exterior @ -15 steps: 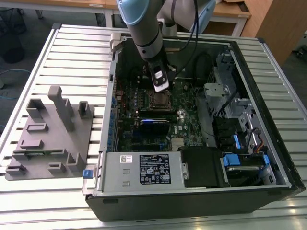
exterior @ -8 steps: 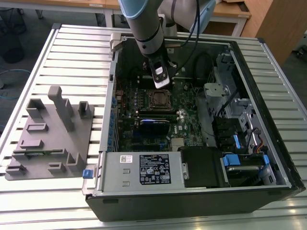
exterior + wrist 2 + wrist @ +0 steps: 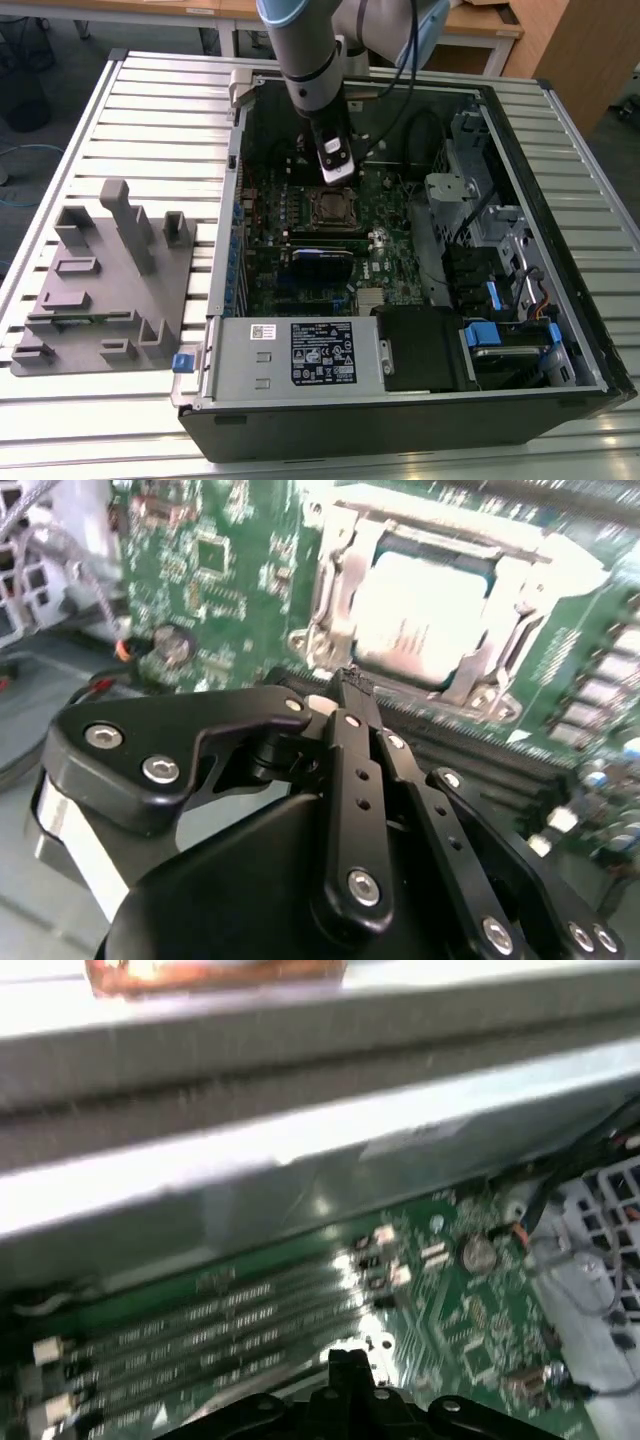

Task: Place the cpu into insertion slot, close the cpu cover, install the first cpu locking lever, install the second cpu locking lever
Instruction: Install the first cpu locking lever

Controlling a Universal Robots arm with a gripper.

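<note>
— While the exterior view gives you the whole open case (image 3: pixel 400 432) from above, what does the second wrist view add?
— You get the cpu (image 3: pixel 425 620) close up: it sits in the insertion slot (image 3: pixel 313 208), with the cpu cover (image 3: pixel 335 595) lying flat around it.
— And your gripper (image 3: pixel 347 683)?
— Pinched together, nothing between its tips. It hangs just beside the insertion slot, over the memory slots (image 3: pixel 200 1330), clear of the cpu.
— Room to move?
— You have green board (image 3: pixel 220 570) open beside the insertion slot; in the first wrist view the case wall (image 3: pixel 300 1160) rises close past the memory slots.
</note>
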